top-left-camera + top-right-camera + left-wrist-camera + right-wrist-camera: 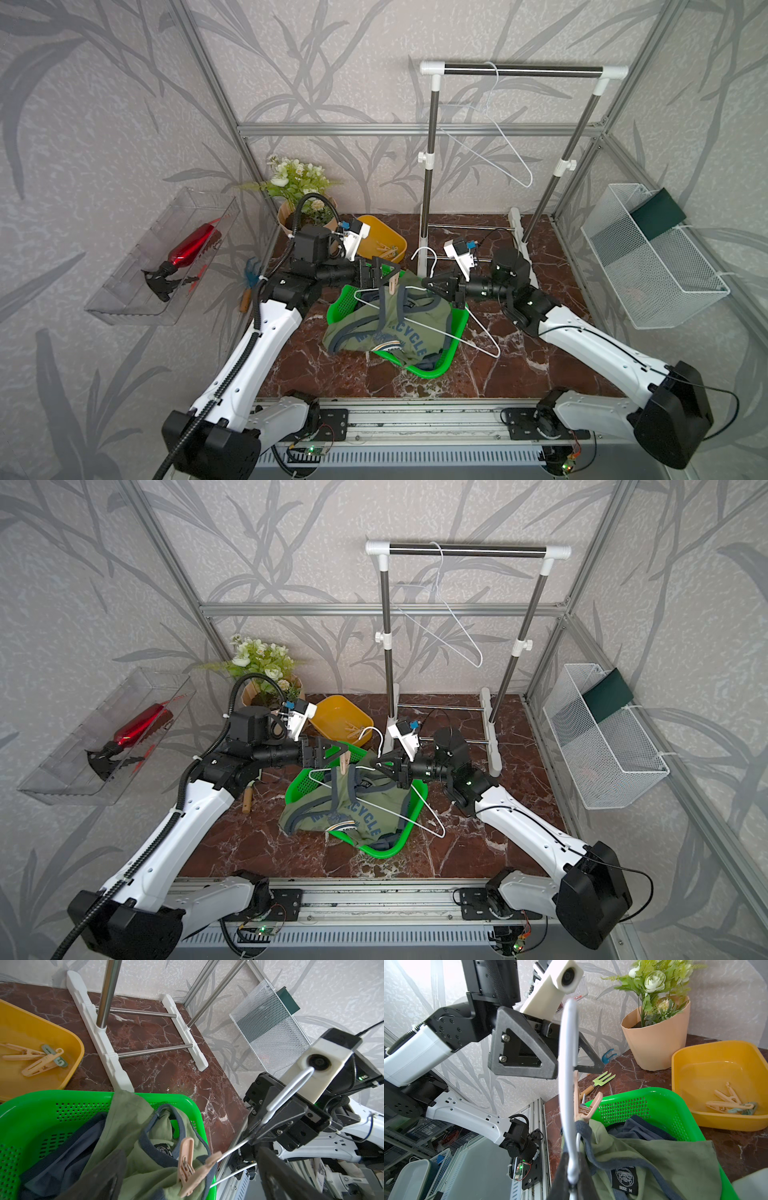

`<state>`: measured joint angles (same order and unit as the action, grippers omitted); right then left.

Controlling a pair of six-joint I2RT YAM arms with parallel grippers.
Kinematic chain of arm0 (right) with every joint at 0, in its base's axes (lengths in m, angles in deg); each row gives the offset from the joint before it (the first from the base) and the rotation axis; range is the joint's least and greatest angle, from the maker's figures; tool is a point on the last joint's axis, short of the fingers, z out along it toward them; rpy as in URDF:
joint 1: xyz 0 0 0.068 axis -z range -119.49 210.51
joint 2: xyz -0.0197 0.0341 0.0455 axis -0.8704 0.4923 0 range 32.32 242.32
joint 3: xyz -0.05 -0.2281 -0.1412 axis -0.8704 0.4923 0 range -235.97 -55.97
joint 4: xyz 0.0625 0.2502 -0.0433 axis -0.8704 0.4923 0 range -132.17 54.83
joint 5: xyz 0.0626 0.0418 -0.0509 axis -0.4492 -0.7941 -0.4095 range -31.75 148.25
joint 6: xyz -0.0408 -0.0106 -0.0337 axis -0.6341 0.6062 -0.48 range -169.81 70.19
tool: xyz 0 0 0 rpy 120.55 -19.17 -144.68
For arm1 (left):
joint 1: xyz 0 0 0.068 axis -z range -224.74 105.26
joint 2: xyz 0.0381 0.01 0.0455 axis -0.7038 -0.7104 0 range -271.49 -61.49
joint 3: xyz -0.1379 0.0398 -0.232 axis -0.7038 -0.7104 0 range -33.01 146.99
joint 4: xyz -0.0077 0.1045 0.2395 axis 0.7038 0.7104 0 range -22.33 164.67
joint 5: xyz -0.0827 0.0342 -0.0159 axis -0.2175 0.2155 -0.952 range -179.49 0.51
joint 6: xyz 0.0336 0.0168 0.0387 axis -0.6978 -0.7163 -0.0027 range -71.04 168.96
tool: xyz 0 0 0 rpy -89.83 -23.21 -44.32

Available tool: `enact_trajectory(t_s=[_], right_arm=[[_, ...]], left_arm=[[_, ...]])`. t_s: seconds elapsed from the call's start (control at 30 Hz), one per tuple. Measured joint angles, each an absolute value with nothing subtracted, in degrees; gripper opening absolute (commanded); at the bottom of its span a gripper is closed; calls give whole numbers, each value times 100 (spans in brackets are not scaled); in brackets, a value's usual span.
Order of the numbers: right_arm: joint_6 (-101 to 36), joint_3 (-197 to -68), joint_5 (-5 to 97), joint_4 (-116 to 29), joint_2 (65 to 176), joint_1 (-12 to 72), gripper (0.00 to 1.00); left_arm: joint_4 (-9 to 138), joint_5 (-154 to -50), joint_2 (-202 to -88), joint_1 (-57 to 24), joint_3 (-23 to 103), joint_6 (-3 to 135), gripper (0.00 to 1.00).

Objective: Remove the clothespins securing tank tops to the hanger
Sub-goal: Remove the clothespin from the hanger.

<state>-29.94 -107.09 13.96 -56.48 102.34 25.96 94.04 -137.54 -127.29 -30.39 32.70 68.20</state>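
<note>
- The right gripper [432,286] is pinched tight on the neck of the hanger [566,1043], just under the hook. It holds the hanger up over the basket [428,370], dead centre in both top views.
- The left gripper [388,272] is spread wide with nothing in it, sitting right at the clothespin [188,1167]. In the left wrist view the pin is bottom centre, between the two dark jaws. It doesn't look touched, though it's hard to be sure.
- That pin bites the navy-trimmed strap of the olive top [386,328] onto the wire. Its handle ends stick up clear of the cloth (handy).
- The olive top slumps half out of the basket. The blue top [62,1147] lies down inside, under it, with no pin showing on it.
- A few loose pins [35,1059] sit in the tray [31,1028], at the left edge of the left wrist view.
- Handling guess: the pin looks light, stiff and smooth, with a spring in the middle. The place to squeeze is the two free handle ends, square on; an off-centre squeeze would likely make it twist or skid out.
- The wire is thin and bouncy and the cloth is floppy. The strap will probably just drop once freed, and the hanger may wobble.
</note>
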Motion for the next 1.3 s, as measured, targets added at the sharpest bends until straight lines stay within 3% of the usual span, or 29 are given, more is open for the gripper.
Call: enact_trajectory(t_s=[0.47,0.67,1.17,1.3], right_arm=[[-2836,-10608,1269,-6157,10271,2611,0],[-2688,-10580,1206,-6386,10455,2740,0],[-2298,-10540,959,-6889,10606,2863,0],[-2224,-10540,902,-6911,10630,2865,0]], left_arm=[[8339,-14902,-13090,-3155,2933,7463,97],[8073,-15291,-12952,-3157,2857,7701,87],[8521,-15420,-12948,-3157,2857,7343,76],[8580,-15437,-12991,-3157,2859,7293,57]])
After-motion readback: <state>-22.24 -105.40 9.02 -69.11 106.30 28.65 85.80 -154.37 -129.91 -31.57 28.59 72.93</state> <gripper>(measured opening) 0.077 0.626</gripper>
